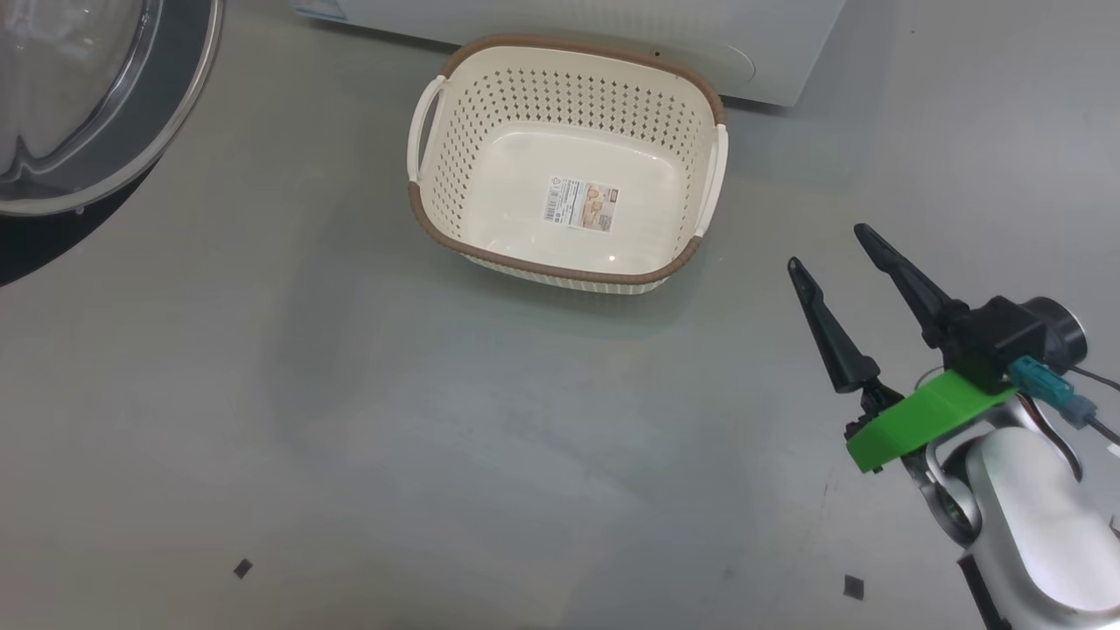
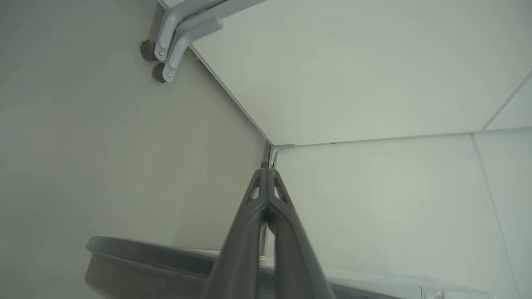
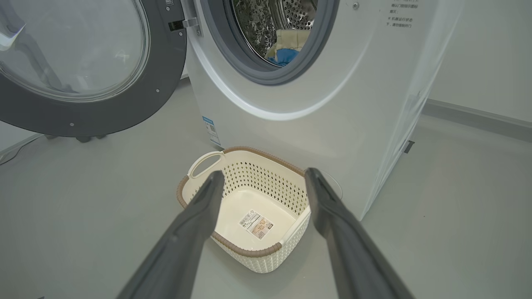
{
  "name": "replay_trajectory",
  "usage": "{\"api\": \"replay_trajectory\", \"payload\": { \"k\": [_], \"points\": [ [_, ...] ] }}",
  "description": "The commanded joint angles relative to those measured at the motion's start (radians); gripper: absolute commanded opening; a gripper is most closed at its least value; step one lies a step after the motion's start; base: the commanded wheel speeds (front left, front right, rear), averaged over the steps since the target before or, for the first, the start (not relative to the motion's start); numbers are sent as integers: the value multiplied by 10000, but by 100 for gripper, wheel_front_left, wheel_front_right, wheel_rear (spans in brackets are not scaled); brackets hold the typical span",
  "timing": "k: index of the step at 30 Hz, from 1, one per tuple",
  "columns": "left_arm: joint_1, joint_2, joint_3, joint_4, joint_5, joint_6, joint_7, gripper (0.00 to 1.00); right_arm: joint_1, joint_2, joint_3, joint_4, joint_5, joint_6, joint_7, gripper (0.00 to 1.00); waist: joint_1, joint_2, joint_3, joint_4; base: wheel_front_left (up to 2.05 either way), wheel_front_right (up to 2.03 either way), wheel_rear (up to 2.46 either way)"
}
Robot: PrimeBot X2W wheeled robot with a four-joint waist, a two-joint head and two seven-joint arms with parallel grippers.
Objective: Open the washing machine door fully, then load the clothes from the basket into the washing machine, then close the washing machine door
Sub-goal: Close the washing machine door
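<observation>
The cream basket sits on the floor right in front of the white washing machine, with nothing in it but a label sticker. The washing machine door hangs swung wide to the left. Inside the steel drum lie the clothes, pale yellow with a blue piece. My right gripper hovers open to the right of the basket, holding nothing. My left gripper is shut and empty, pointing at a pale wall corner above a dark grey curved edge.
The grey floor stretches wide in front of the basket, with small dark marks near me. A wheeled grey leg stands by the wall in the left wrist view. A skirting board runs along the wall right of the machine.
</observation>
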Motion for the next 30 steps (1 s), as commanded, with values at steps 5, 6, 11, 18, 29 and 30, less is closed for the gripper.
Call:
{"api": "replay_trajectory", "payload": {
  "k": [5, 6, 11, 18, 29, 30],
  "points": [
    [-385, 687, 134, 73, -428, -30, 997, 0, -46, 37, 164, -337, 7, 0, -97, 100, 1, 0, -62, -38, 0, 0, 0],
    [-415, 680, 107, 110, -440, -43, 1129, 0, -38, 33, 162, -333, 7, 0, -97, 100, 1, 0, -75, -41, 0, 0, 0],
    [-483, 608, -166, 273, -319, -77, 1613, 0, 15, 48, 153, -303, -17, 0, -97, 100, 1, 0, -208, -60, 0, 0, 0],
    [-549, 516, -421, 374, -252, -171, 2250, 0, 115, 95, 189, -276, -61, 0, -97, 100, 1, 0, -360, -32, 0, 0, 0],
    [-552, 393, -680, 459, -266, -287, 3320, 0, 216, 162, 279, -213, -65, 0, -97, 100, 1, 0, -507, -16, 0, 0, 0],
    [-533, 383, -708, 464, -269, -298, 3462, 0, 215, 167, 285, -201, -63, 0, -97, 100, 1, 0, -527, -19, 0, 0, 0]
  ]
}}
